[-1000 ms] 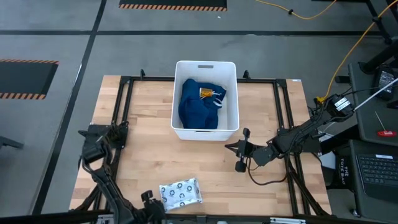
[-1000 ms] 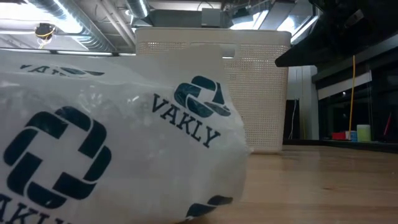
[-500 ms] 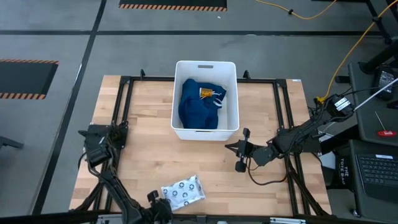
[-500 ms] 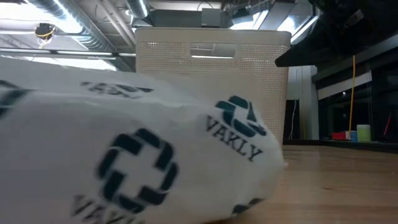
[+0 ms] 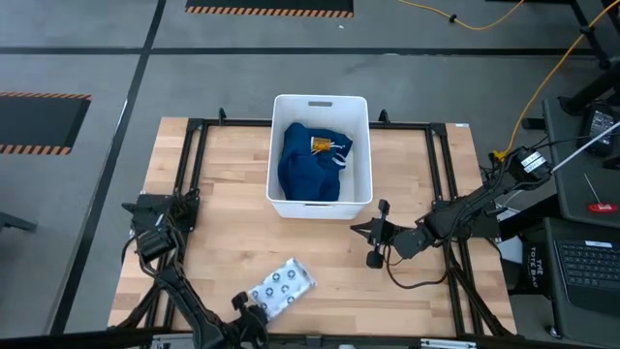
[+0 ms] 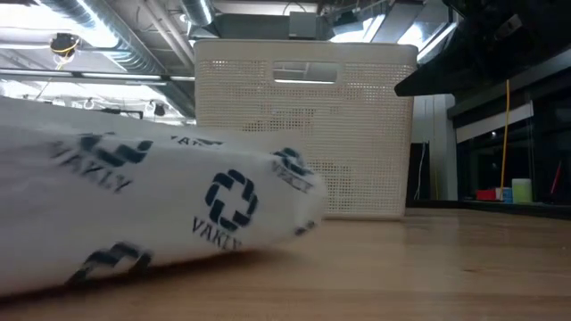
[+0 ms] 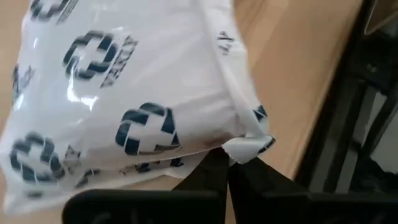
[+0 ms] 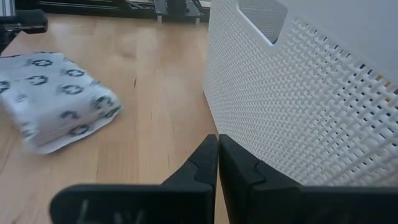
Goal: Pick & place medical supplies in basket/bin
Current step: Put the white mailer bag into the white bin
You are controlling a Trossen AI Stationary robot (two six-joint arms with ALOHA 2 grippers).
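Observation:
The white packet printed with blue rings (image 5: 281, 286) lies slantwise near the table's front edge. It also shows in the left wrist view (image 7: 124, 99), the low view (image 6: 152, 214) and the right wrist view (image 8: 56, 99). My left gripper (image 5: 254, 312) is shut on its near corner. The white bin (image 5: 321, 155) stands at the table's far middle and holds the dark blue garment (image 5: 308, 165) and the amber bottle (image 5: 325, 145). My right gripper (image 5: 373, 237) waits shut, just near and right of the bin. My left gripper pinches the packet's crimped corner (image 7: 245, 146) at its near end between its two fingers (image 7: 211, 174). The fingers come from the table's near side, slanting down. The rest of the packet stretches away from the fingers toward the bin, over the table.
The bin's perforated wall (image 8: 311, 93) stands close beside my right gripper (image 8: 217, 155). Black frame rails (image 5: 194, 194) run along the table's left and right sides. Bare wood (image 5: 232, 233) lies between the packet and the bin.
My left gripper has moved toward the table's right edge and shut on the packet's near corner. The packet has turned about on the table, its far end swinging toward the bin.

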